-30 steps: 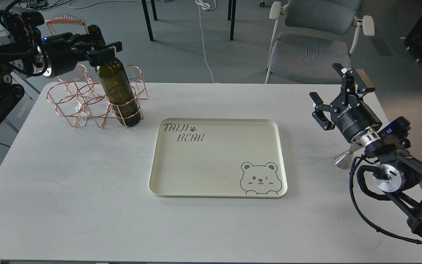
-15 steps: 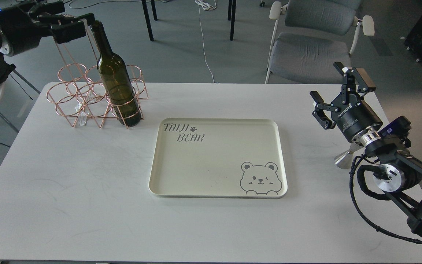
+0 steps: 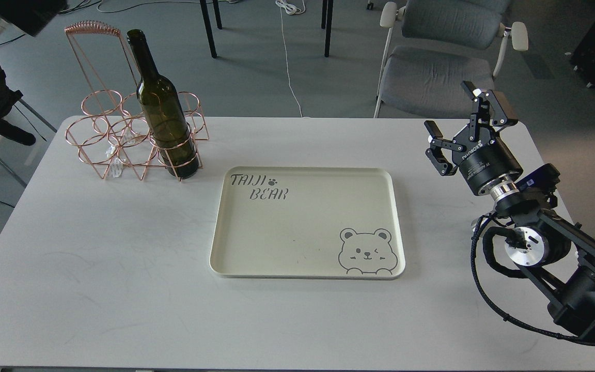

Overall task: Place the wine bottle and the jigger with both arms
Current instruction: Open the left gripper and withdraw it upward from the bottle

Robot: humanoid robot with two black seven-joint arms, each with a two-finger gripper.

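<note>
The dark olive-green wine bottle (image 3: pixel 165 116) stands upright in the front right ring of a copper wire rack (image 3: pixel 102 138) at the table's back left. Nothing holds it. My left gripper is out of view; only a dark part of that arm (image 3: pixel 16 9) shows at the top left corner. My right gripper (image 3: pixel 447 106) is open and empty above the table's right side, fingers pointing up and away. The jigger barely shows; my right arm (image 3: pixel 522 243) covers most of it.
A cream tray (image 3: pixel 220 227) with a bear drawing and "TAIJI BEAR" lettering lies empty in the table's middle. A grey chair (image 3: pixel 434 72) stands behind the table's far right edge. Black cables loop from my right arm at the front right.
My left gripper let go of the bottle's neck and drew back up and left out of view. My right arm shifted a little left and back, now covering most of the jigger.
</note>
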